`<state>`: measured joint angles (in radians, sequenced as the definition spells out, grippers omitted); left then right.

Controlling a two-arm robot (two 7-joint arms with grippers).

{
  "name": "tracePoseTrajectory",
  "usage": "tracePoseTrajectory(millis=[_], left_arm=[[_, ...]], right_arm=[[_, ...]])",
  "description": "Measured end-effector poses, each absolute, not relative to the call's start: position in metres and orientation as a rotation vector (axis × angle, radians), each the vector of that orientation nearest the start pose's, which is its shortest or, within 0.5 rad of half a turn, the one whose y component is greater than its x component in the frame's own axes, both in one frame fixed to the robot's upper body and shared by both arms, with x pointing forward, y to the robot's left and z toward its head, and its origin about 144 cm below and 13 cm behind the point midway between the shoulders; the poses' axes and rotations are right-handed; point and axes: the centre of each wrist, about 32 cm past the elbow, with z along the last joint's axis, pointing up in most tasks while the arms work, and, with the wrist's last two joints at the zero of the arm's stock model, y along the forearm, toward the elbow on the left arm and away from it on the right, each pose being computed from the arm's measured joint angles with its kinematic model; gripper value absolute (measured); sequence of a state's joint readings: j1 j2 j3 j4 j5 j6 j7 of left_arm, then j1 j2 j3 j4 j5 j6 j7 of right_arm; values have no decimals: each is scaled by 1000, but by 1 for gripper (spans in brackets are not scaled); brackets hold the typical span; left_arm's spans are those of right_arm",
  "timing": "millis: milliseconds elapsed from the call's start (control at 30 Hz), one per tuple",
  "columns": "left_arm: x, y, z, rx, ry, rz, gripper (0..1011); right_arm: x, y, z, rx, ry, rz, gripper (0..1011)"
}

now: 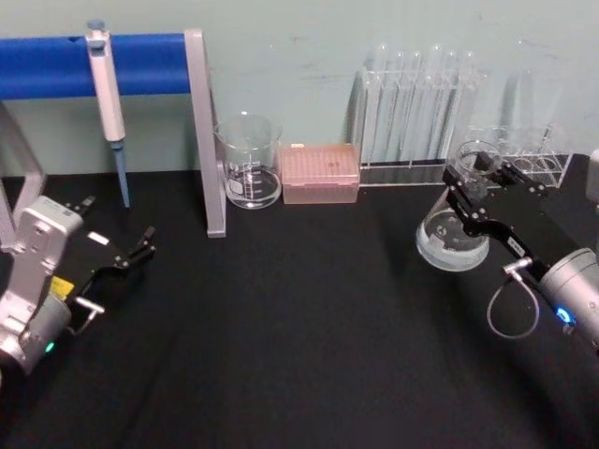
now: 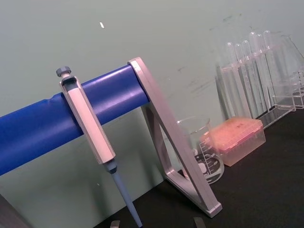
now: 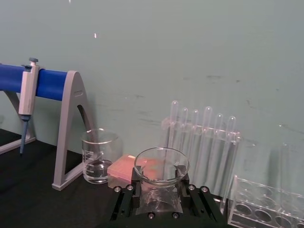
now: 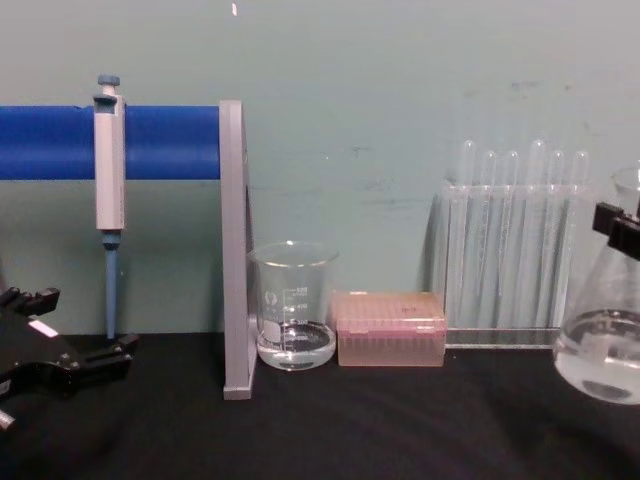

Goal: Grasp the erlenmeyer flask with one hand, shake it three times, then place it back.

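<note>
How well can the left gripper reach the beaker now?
Probably not directly: the stand's leg rises between the left gripper and beaker; it must go around. The right gripper holds the flask.

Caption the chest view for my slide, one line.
Right tool grips the erlenmeyer flask at its neck, in front of the test-tube rack; left tool idle at left.

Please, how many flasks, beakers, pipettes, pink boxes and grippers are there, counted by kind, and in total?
Erlenmeyer flask: 1
Beaker: 1
Pipette: 1
Pink box: 1
Grippers: 2 (left gripper open at the left; right gripper shut on the flask's neck)
Total: 6
</note>
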<state>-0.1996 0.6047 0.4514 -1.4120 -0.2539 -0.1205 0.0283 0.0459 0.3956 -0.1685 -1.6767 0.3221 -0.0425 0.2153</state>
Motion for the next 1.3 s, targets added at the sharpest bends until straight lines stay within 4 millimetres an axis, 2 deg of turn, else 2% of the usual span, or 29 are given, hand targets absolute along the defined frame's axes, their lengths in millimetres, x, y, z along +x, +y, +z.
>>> tracePoseTrajectory(millis=[233, 567, 633, 967, 1300], left_arm=[[489, 310, 1140, 304, -285, 1248, 1001], [489, 310, 1140, 304, -285, 1248, 1001], [489, 310, 1140, 304, -285, 1248, 1001], [489, 310, 1140, 304, -285, 1248, 1001], [489, 310, 1140, 304, -285, 1248, 1001]], right_arm=[[473, -271, 1190, 41, -141, -1097, 457], [495, -241, 1190, 56, -119, -916, 456], [501, -230, 1190, 61, -110, -851, 457], [514, -202, 1189, 69, -92, -696, 457], [519, -192, 1189, 66, -86, -646, 457]])
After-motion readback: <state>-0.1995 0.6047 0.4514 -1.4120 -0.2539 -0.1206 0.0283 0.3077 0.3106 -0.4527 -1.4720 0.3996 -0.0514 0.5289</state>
